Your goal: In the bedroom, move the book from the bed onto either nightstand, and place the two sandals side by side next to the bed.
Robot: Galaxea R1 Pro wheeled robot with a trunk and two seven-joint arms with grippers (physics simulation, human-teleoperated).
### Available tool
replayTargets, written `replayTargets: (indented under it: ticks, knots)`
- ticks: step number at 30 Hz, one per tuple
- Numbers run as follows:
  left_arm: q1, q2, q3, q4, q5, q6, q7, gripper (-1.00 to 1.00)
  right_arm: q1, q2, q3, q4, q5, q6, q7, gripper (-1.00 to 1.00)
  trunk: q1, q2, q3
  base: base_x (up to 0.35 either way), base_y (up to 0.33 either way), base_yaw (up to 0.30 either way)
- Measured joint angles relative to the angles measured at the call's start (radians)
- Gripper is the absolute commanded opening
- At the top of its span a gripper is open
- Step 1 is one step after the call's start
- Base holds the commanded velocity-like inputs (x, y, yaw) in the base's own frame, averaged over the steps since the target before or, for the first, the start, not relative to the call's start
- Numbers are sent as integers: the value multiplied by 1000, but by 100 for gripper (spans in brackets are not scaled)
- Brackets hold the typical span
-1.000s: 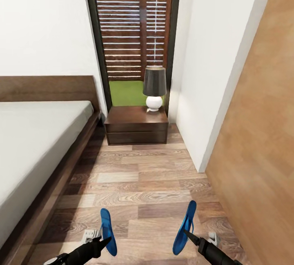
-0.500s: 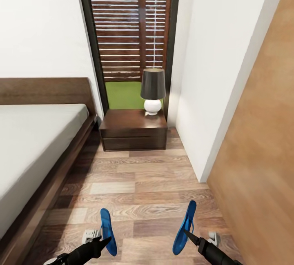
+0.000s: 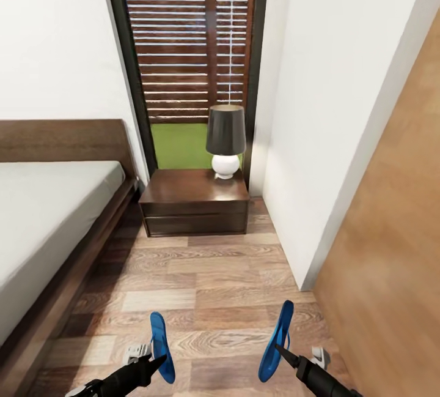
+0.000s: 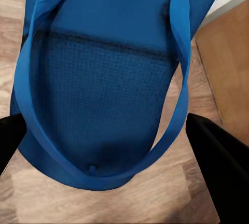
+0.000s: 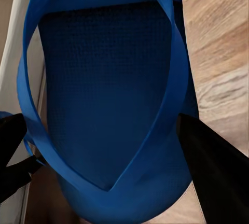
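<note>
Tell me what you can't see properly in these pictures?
- Head view: the bed is cut off by the edge.
- Left wrist view: the left sandal runs past the frame.
- Right wrist view: the right sandal hides the floor beneath.

Both arms black, slim tapered gripper [image 3: 157, 360] fingers; pale grey base parts.

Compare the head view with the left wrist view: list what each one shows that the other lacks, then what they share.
Head view alone: the bed, the nightstand with a lamp, the window, the right pincer gripping the right sandal.
Left wrist view alone: the left sandal close up, with its straps and textured footbed.
Shared: the left sandal held in the left pincer, and the wood floor.
</note>
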Motion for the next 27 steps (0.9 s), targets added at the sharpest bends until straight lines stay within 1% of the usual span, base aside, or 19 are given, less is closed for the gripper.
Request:
replayTargets:
  ticks: [10,27]
  knots:
    - [0,0,0,0,0,0,0,-100,0,0,0,0,0,0,0,-100,0,0,0,300,-77,0]
    - [0,0,0,0,0,0,-1,-100,0,0,0,0,0,0,0,-100,0,0,0,323,-3,0]
